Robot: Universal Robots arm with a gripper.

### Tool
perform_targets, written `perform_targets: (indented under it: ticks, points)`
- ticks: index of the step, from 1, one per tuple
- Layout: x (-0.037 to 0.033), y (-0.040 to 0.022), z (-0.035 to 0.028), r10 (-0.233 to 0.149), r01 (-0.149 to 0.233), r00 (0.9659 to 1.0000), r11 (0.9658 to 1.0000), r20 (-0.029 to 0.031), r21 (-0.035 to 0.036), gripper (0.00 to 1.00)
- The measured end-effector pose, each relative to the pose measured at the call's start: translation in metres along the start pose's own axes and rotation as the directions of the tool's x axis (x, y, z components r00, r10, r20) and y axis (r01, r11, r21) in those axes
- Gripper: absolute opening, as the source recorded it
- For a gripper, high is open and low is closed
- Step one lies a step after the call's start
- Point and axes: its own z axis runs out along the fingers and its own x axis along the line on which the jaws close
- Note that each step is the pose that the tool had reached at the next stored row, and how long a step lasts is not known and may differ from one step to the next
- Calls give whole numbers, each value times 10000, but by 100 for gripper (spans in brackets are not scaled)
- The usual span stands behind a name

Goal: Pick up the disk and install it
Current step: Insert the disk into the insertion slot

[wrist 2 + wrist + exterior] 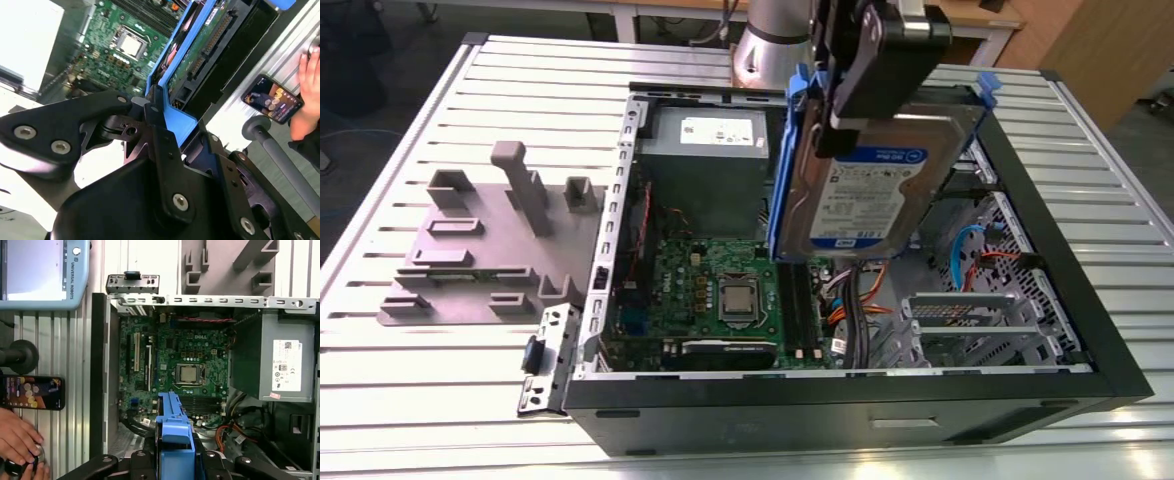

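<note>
Blue-bracketed and silver-grey, the disk (874,190) hangs upright above the open computer case (1107,340), clear of the green motherboard (707,270). The end effector (861,100) is closed on the bracket at the disk's upper edge. The case rests on a slatted metal table (400,400). A grey fixture plate (467,270) lies beside the case, toward the exterior view's left. In the first wrist view, a person's hand (17,440) rests near a phone (32,392).

White-and-blue label (862,205) — on the disk (937,135)
</note>
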Motion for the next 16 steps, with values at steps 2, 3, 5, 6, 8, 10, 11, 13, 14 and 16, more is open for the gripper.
perform_targets:
  ticks: [2, 3, 5, 6, 8, 10, 11, 13, 14, 16]
  points:
    - [57, -6, 13, 1, -1, 10000, 10000, 2, -2, 36]
    - [73, -10, 20, 1, -1, 10000, 10000, 36, -1, 36]
    - [94, -16, 26, 6, -6, 9995, 10000, 331, 1, 36]
    - [105, -17, 27, 9, -9, 9988, 10000, 480, 3, 36]
    - [138, -20, 31, 11, -11, 9981, 10000, 609, 3, 36]
    - [173, -23, 33, 11, -11, 9981, 10000, 610, 2, 36]
    - [189, -28, 35, 11, -11, 9981, 10000, 609, 2, 36]
    - [208, -49, 38, 11, -11, 9981, 10000, 609, 2, 36]
    - [214, -67, 41, 11, -11, 9981, 10000, 608, 2, 36]
    - [221, -115, 46, 12, -12, 9982, 10000, 606, 2, 36]
